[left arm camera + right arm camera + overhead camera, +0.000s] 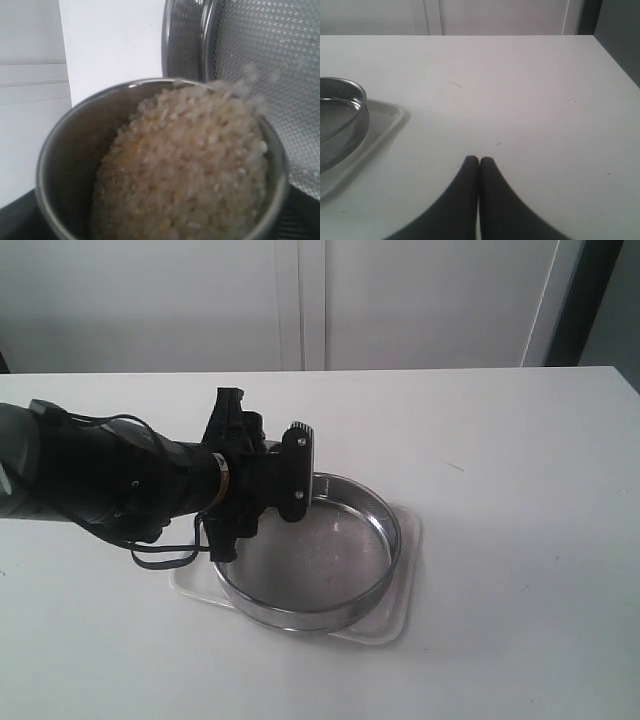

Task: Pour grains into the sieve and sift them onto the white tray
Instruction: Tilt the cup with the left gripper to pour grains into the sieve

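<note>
White tray [402, 612]: nearest item, flat on the table [520, 460], placed to catch whatever falls through. Sieve [318, 558]: steel ring with mesh floor, standing inside the tray's rim, so the fine part should land on the tray and not the table; the mesh looks nearly bare, with only a faint dusting. Steel cup [70, 165]: tipped over the sieve's far-left edge and heaped with grains [190, 170], yellow meal mixed with pale kernels; a few blurred ones at the lip appear to be going over onto the mesh, so I judge the pour only just begun. Left gripper [268, 502]: jaws set wide, clasping the cup's sides, wrist rolled to tilt it. Right gripper [479, 165]: fingers pressed together, holding nothing, low over bare table well to the right of the tray, seemingly parked clear of the pour. Beyond: more tabletop, then a pale wall.
</note>
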Motion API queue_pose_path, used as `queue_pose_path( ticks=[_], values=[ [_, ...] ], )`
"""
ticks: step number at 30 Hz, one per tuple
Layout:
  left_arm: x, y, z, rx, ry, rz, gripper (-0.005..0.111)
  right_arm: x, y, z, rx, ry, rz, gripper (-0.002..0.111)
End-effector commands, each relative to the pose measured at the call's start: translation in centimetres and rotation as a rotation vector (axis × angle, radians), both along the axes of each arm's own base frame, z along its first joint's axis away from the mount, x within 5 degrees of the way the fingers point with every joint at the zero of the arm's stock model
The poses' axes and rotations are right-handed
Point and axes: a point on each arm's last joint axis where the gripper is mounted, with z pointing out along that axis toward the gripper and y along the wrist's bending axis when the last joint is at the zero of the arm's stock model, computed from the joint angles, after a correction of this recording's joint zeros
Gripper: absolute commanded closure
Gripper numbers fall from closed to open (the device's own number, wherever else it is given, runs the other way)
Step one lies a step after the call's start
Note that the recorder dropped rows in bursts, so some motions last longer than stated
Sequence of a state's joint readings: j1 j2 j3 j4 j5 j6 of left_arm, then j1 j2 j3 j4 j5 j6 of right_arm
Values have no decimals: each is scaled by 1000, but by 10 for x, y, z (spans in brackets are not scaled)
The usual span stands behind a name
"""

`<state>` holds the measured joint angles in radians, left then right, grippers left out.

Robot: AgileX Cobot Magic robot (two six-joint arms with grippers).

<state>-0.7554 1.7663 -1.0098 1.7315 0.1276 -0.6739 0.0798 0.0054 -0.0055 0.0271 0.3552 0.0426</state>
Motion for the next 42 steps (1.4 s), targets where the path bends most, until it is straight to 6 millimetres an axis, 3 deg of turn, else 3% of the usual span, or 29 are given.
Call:
queue_pose_path(
  ticks=[1,42],
  values=[
    [1,0,6,9,-35,8,107,0,0,0,-1,-13,1,108],
    [2,0,7,276,-134,-179,107,0,0,0,-1,-13,1,108]
  ],
)
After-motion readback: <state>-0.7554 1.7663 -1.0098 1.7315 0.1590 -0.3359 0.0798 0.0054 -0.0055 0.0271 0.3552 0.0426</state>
